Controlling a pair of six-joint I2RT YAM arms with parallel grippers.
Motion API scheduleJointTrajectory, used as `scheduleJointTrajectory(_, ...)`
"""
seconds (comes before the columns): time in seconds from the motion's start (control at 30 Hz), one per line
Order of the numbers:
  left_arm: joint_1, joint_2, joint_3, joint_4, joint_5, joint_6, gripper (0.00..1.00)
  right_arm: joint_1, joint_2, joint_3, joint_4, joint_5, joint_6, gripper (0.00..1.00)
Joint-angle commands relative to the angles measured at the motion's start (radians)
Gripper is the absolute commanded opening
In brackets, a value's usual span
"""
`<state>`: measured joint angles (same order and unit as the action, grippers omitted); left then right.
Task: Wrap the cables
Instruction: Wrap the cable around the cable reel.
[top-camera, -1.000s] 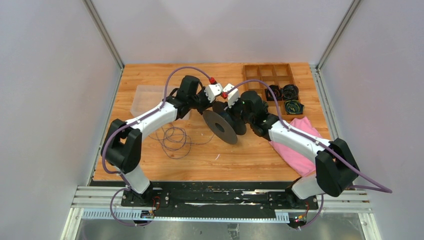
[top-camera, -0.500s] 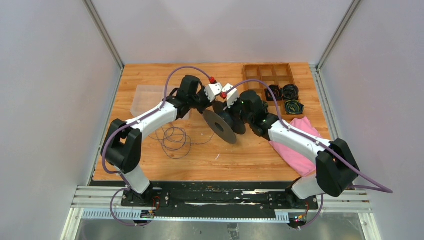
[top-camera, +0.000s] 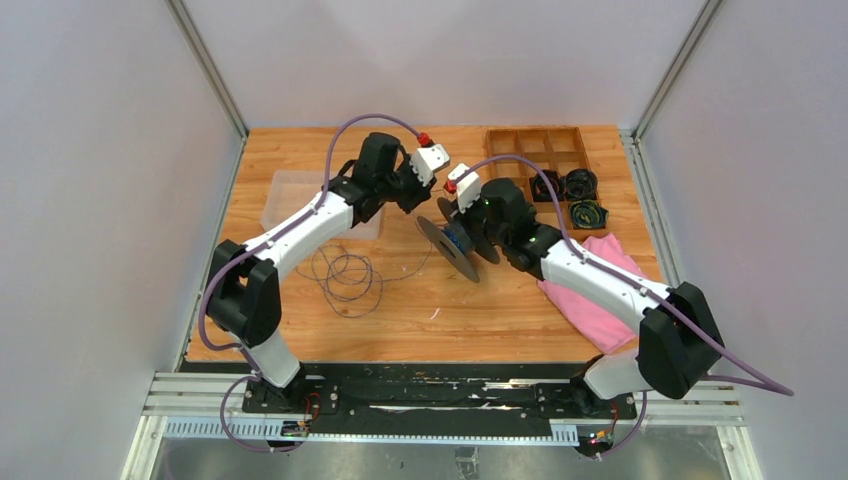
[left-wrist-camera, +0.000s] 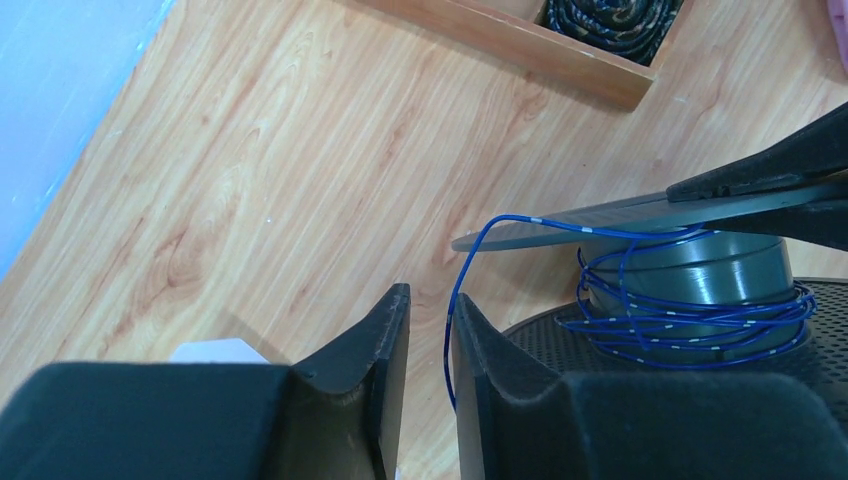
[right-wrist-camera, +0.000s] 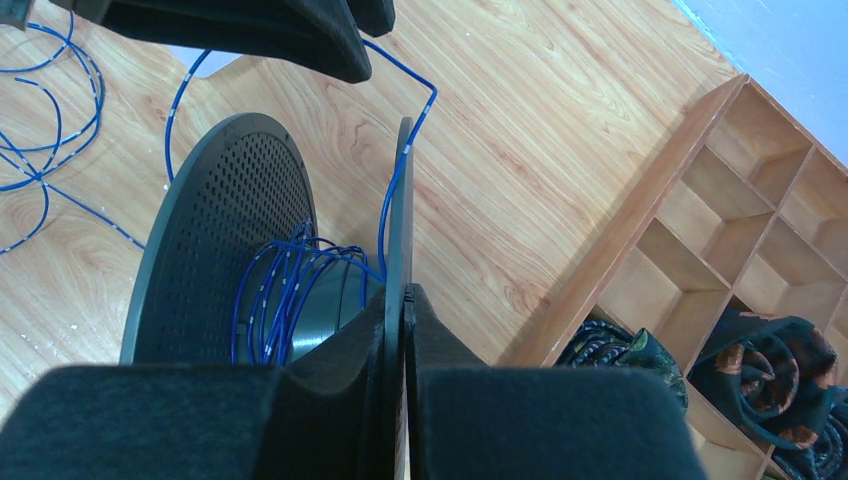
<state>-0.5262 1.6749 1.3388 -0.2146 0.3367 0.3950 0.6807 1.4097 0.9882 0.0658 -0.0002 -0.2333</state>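
Note:
The cable is a thin blue wire. Part of it lies in loose loops (top-camera: 345, 275) on the table, and several turns (right-wrist-camera: 290, 290) are wound on the hub of a dark grey spool (top-camera: 447, 248). My right gripper (right-wrist-camera: 403, 292) is shut on the edge of the spool's thin flange (right-wrist-camera: 404, 200) and holds the spool tilted on the table. My left gripper (left-wrist-camera: 430, 297) stands just behind the spool, its jaws a little apart. A strand of the cable (left-wrist-camera: 470, 260) runs through that gap, along the right finger, without being pinched.
A wooden compartment tray (top-camera: 535, 145) stands at the back right, with dark coiled bundles (top-camera: 580, 185) in its near cells. A pink cloth (top-camera: 600, 300) lies under the right arm. A clear plastic container (top-camera: 300, 195) sits at the back left.
My left gripper has opened and risen a little. My right gripper has closed on the flange, and the spool has shifted slightly right.

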Motion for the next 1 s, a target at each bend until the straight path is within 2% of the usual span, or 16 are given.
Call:
scheduleJointTrajectory(0.0,-0.007,0.008,0.05,-0.05,0.011,-0.01,0.27,0.01,-0.053,0.04,0.015,0.025,-0.004,0.01)
scheduleJointTrajectory(0.27,-0.005,-0.001,0.091,-0.087,0.017,-0.025,0.38,-0.003,-0.076,0.059,-0.01,0.003,-0.005,0.01)
scheduleJointTrajectory(0.5,-0.005,-0.009,0.123,-0.104,0.039,-0.098,0.55,-0.017,-0.088,0.071,-0.032,-0.011,-0.001,0.01)
scheduleJointTrajectory(0.7,0.001,-0.029,0.122,-0.11,0.047,-0.103,0.65,-0.05,-0.108,0.064,-0.032,-0.055,-0.001,0.01)
scheduleJointTrajectory(0.97,0.097,-0.128,0.055,-0.048,0.141,-0.187,0.84,-0.098,-0.148,0.088,-0.076,-0.089,0.003,0.01)
